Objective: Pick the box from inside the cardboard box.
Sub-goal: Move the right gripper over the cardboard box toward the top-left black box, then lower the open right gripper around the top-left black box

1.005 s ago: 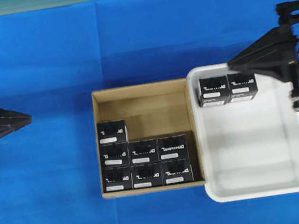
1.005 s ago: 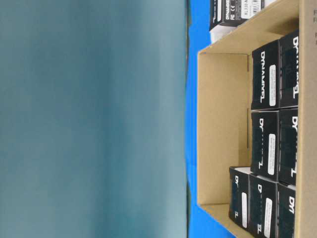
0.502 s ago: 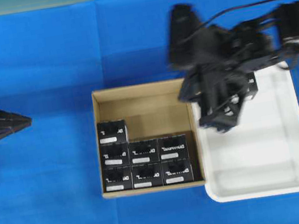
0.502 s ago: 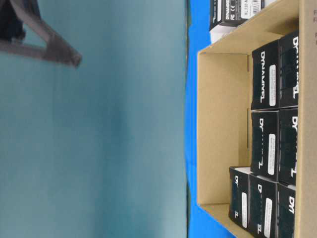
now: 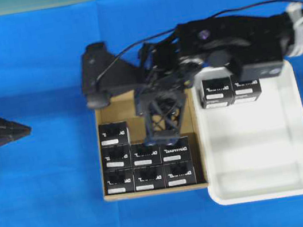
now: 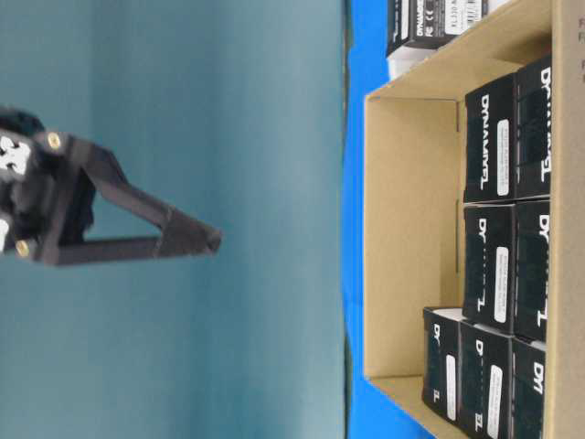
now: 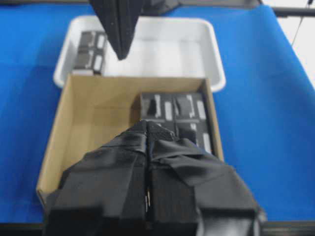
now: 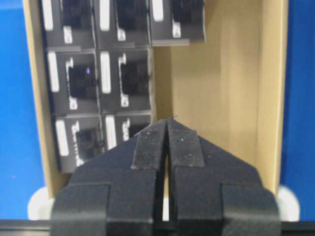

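Boxes (image 5: 148, 164) sit just below the right gripper (image 5: 167, 140), poised over the cardboard box (image 5: 106, 150), its pincer nearly shut, holding nothing.

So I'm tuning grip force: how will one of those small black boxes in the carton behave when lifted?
The small black box looks like stiff, flat-sided printed card, so probably rigid, not floppy. Packed tight against its neighbours in the cardboard carton, it may drag them. Its finish looks smooth, possibly slippery.
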You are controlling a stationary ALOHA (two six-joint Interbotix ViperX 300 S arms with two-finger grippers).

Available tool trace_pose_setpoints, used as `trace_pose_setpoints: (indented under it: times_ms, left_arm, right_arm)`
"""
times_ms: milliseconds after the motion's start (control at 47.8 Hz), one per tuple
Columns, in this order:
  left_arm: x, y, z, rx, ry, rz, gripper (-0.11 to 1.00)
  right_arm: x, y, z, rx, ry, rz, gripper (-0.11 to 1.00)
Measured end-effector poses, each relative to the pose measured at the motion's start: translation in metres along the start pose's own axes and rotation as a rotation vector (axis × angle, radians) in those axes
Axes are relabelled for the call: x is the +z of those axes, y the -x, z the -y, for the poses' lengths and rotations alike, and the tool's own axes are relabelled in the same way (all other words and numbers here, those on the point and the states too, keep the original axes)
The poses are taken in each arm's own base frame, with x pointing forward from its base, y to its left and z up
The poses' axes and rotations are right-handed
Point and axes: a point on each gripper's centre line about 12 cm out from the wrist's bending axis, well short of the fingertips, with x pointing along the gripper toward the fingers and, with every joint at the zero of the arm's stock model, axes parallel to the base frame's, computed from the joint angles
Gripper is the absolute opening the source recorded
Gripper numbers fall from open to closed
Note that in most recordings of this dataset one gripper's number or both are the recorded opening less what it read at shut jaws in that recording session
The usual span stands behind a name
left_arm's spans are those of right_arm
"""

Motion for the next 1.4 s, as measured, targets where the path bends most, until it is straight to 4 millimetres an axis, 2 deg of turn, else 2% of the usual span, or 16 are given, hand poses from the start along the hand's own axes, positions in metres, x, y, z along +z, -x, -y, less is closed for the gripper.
trace_pose_setpoints:
  times_ms: [126,293,502,628,775,879,1047,1403]
  left_arm:
    - [0.0,0.0,0.001,-0.003,0.0,-0.003,-0.06]
    - [-0.001,0.0,0.001,-0.003,0.0,-0.005,-0.06]
    - [-0.001,0.0,0.001,-0.003,0.001,-0.005,-0.06]
    - [0.003,0.001,0.001,-0.003,0.001,0.003,-0.06]
    - [0.009,0.001,0.001,-0.003,0.001,0.017,-0.06]
    - [0.01,0.001,0.001,-0.003,0.0,0.017,-0.06]
    - [0.01,0.001,0.001,-0.003,0.0,0.017,-0.06]
    - [0.009,0.001,0.001,-0.003,-0.002,0.015,-0.06]
  right_arm:
    - [0.015,-0.014,0.002,0.001,0.042,-0.011,0.08]
    - [0.023,-0.037,0.005,0.006,0.082,-0.062,0.11]
    - [0.026,-0.051,0.01,0.008,0.124,-0.083,0.23]
    - [0.026,-0.062,0.014,0.006,0.122,-0.092,0.41]
    - [0.025,-0.083,0.019,0.003,0.117,-0.099,0.8]
    - [0.026,-0.096,0.021,0.001,0.126,-0.092,0.96]
    - [0.027,-0.108,0.02,-0.006,0.141,-0.083,0.94]
    - [0.026,-0.12,0.02,-0.008,0.135,-0.083,0.94]
